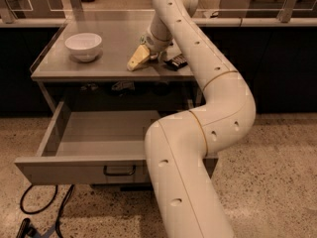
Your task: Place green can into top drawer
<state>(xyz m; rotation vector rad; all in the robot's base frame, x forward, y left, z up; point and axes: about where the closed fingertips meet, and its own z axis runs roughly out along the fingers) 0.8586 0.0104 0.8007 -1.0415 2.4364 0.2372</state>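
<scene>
In the camera view, one gripper [138, 61] is hanging low over the table [114, 36], near its front edge. I cannot tell how its jaws are standing. The green can is not showing clearly at the jaws. One white bowl [83, 44] is sitting well left of them, across bare tabletop. One dark packet [176, 61] is lying just right, its print unreadable. One top drawer [59, 168] is standing open below the jaws.

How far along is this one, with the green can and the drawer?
Done: the top drawer stands pulled open, nothing visible inside. In hand: the hand is down at the tabletop, between the white bowl and a dark packet; the green can is partly hidden behind it. Left: lifting the can, carrying it over, setting it in the drawer.
</scene>
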